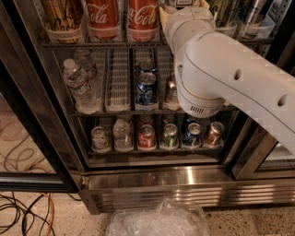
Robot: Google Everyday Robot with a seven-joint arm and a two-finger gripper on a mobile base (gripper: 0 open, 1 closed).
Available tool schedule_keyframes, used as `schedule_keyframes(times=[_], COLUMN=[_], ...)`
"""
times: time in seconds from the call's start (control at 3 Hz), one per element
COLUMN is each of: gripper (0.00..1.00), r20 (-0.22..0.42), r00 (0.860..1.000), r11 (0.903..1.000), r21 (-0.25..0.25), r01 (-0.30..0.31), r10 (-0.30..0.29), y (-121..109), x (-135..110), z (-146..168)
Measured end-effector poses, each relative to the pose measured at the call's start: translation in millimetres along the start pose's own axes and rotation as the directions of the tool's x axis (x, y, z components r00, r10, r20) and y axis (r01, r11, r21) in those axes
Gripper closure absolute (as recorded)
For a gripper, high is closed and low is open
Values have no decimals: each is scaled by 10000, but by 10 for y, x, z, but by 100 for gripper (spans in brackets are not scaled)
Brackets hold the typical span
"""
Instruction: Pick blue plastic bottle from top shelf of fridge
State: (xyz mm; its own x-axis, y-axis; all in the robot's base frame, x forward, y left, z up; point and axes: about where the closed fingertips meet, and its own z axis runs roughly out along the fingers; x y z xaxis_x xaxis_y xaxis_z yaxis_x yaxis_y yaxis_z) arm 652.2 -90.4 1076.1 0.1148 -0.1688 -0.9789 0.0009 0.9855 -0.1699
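tool [183, 3] at 12 o'clock, top shelf [101, 44] | grip: honestly can't tell | risk: arm [221, 69] clips Coke cans [140, 18] at 11 o'clock

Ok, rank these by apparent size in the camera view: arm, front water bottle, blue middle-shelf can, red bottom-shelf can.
Arm, largest, nearest the camera.
Water bottle.
Blue can.
Red can, smallest; the steeper angle may shrink it.
Tool: hidden past the wrist at the top shelf.

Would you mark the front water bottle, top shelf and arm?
front water bottle [77, 86], camera view, body.
top shelf [115, 44], camera view, front wire.
arm [230, 78], camera view, white link; gripper hidden beyond, at top shelf.
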Motion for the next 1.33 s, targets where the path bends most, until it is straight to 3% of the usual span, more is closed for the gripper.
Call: schedule_keyframes(times=[0.33, 1.0, 1.33], gripper=[57, 100, 100], r20=[-180, -152, 276], r00=[9998, 9999, 9996], r11=[9997, 9997, 9991], r21=[-255, -263, -429], r01=[-8, -9, -43], r10=[4, 5, 54], y=[43, 43, 19], x=[38, 24, -213], z=[-8, -12, -68])
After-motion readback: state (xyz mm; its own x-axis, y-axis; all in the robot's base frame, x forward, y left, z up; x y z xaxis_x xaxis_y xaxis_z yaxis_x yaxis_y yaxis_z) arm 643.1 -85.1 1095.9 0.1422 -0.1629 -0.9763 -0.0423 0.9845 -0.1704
